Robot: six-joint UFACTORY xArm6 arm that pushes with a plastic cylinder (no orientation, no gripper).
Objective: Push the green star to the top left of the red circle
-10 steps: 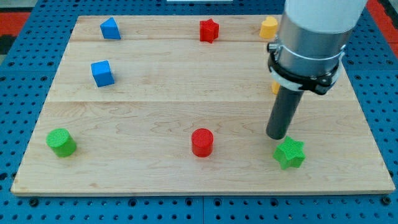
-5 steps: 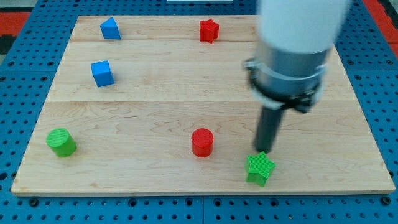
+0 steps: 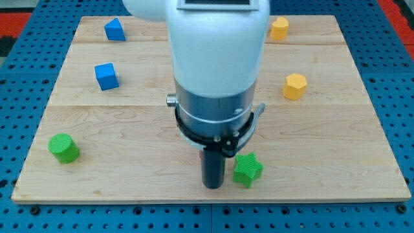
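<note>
The green star (image 3: pixel 247 169) lies near the board's bottom edge, a little right of centre. My tip (image 3: pixel 213 186) is on the board just left of the star, close to it or touching it. The arm's large white and grey body fills the middle of the view and hides the red circle, which does not show. The rod stands upright below the arm's grey collar.
A green cylinder (image 3: pixel 63 148) sits at the bottom left. Two blue blocks (image 3: pixel 107 76) (image 3: pixel 114 30) lie at the upper left. Two yellow blocks (image 3: pixel 295 86) (image 3: pixel 279 28) lie at the right and top right. The wooden board (image 3: pixel 362 162) rests on a blue pegboard.
The arm has swept left across the board. The green star has slid left along the bottom edge. The tip went from above the star to its left, and the arm now covers the red circle.
</note>
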